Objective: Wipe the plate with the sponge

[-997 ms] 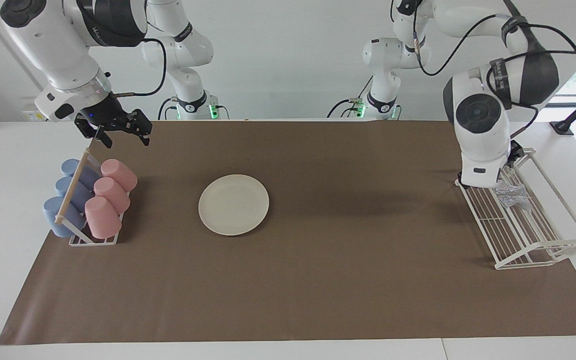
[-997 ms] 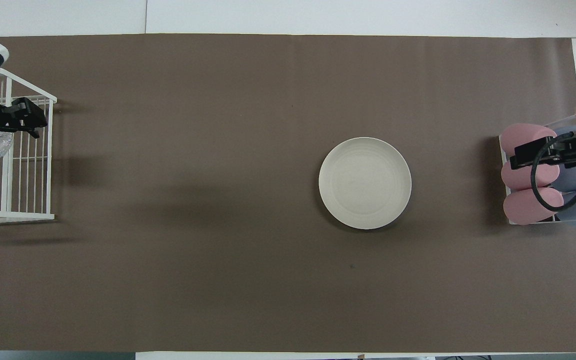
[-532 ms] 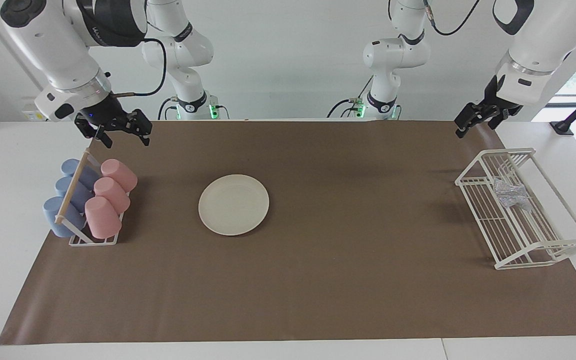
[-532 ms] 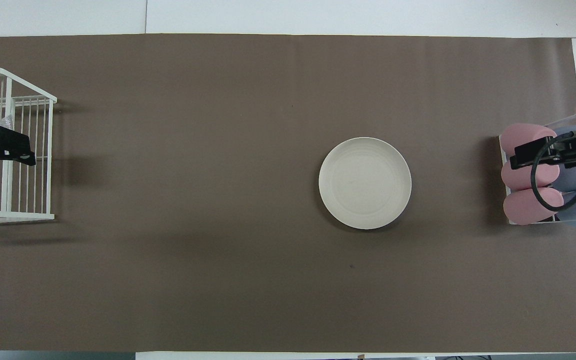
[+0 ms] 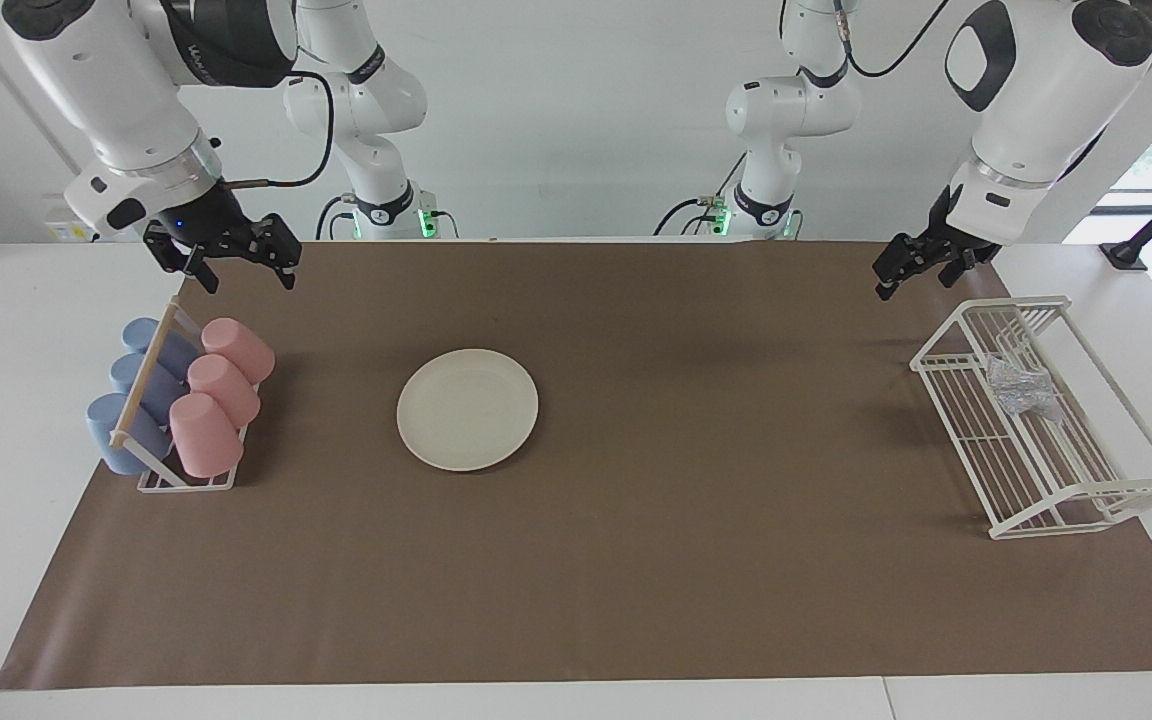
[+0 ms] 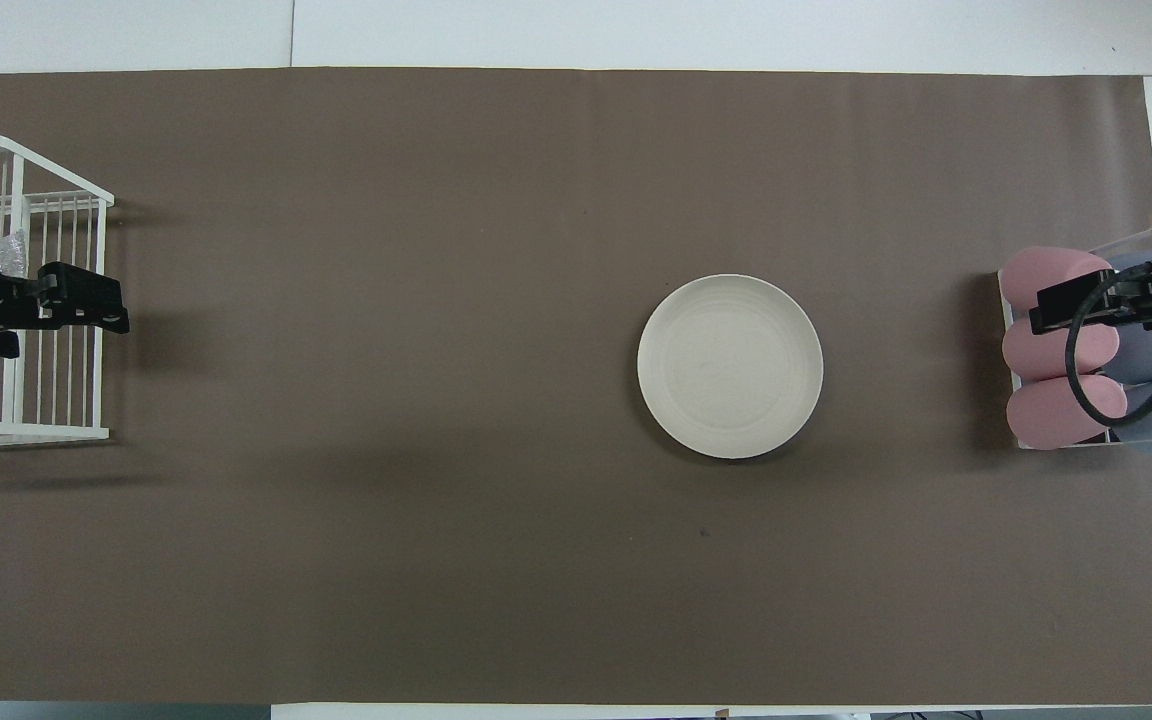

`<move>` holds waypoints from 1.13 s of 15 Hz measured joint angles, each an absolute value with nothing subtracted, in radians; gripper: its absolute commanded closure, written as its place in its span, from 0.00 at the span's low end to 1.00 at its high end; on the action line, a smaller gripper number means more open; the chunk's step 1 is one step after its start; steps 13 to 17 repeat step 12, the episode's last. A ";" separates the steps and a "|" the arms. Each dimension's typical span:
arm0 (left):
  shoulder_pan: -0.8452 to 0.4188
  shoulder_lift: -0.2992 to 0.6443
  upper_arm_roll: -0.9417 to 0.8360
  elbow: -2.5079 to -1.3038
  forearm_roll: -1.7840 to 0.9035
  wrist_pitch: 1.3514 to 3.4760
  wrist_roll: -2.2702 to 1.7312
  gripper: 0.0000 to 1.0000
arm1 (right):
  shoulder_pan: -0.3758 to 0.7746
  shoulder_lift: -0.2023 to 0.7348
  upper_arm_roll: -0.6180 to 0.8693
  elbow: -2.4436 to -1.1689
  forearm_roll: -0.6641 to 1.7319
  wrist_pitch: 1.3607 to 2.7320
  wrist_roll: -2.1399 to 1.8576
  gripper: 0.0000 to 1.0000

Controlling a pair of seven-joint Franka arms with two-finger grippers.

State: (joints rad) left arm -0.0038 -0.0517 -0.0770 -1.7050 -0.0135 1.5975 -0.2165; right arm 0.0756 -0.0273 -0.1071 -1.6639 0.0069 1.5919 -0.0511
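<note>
The cream-white plate (image 5: 467, 408) lies flat on the brown mat, toward the right arm's end of the table; it also shows in the overhead view (image 6: 730, 366). The silvery sponge (image 5: 1021, 388) lies in the white wire rack (image 5: 1086, 500) at the left arm's end; in the overhead view the sponge (image 6: 1, 255) is partly covered by the arm. My left gripper (image 5: 911, 280) is open and empty, up in the air over the mat beside the rack (image 6: 86, 310). My right gripper (image 5: 236, 265) is open and empty, raised over the cup holder (image 6: 1046, 310).
A holder with pink cups (image 5: 216, 395) and blue cups (image 5: 131, 400) lying on their sides stands at the right arm's end. The brown mat (image 5: 686, 550) covers most of the table.
My left arm has moved away from above the wire rack without the sponge and swung its gripper toward the middle of the table. My right gripper has barely moved.
</note>
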 measured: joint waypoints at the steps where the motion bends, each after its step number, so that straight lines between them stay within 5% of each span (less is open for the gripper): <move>1: -0.005 -0.052 -0.077 -1.689 -0.014 1.571 -0.217 0.00 | 0.076 -0.028 -0.107 -1.662 -0.004 1.591 -0.052 0.00; 17: -0.008 -0.052 -0.074 -1.653 -0.034 1.517 -0.216 0.00 | 0.077 -0.028 -0.093 -1.631 -0.019 1.583 -0.053 0.00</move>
